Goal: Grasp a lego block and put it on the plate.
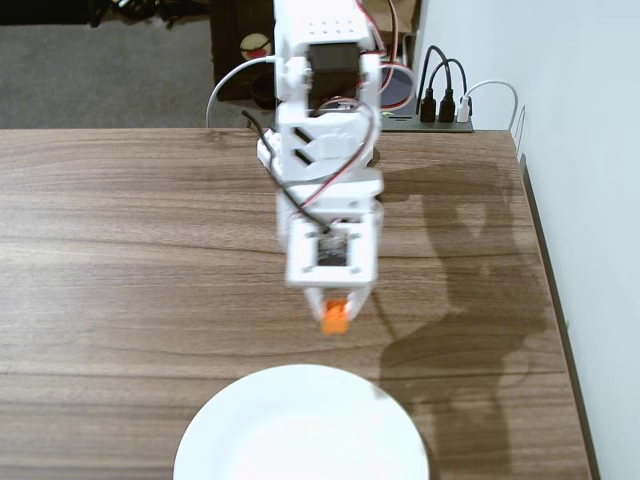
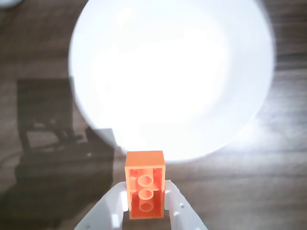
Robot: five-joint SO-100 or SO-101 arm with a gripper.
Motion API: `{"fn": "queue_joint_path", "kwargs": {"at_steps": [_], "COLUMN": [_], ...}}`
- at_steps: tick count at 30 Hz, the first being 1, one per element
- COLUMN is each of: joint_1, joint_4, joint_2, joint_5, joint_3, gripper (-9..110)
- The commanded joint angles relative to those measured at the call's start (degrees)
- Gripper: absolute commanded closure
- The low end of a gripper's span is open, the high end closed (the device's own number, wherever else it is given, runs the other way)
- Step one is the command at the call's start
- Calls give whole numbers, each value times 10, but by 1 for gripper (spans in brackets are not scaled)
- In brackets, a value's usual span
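My gripper [image 1: 337, 312] is shut on the orange lego block [image 1: 335, 317] and holds it above the wooden table, just short of the white plate [image 1: 300, 430] at the near edge. In the wrist view the lego block [image 2: 145, 184] sits between my two white fingers [image 2: 115, 206], its hollow underside facing the camera. My gripper [image 2: 146, 196] is at the bottom middle. The plate [image 2: 172, 76] fills the upper part of that view, beyond the block's tip.
The wooden table [image 1: 120, 260] stretches left and right of the arm. A power strip with plugs [image 1: 445, 110] lies at the table's back right edge by the white wall. The arm's shadow [image 1: 460, 300] falls to the right.
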Motion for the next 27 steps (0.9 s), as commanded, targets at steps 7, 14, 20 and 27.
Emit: {"fn": "queue_joint_path", "kwargs": {"at_steps": [7, 14, 20, 27], "joint_1": [46, 44, 31, 26], "joint_4": [-80, -56, 14, 47], "joint_2": [-96, -217, -310, -371], "joint_5": [45, 95, 146, 166], "joint_3": [-98, -182, -286, -345], "gripper": [96, 96, 96, 96]}}
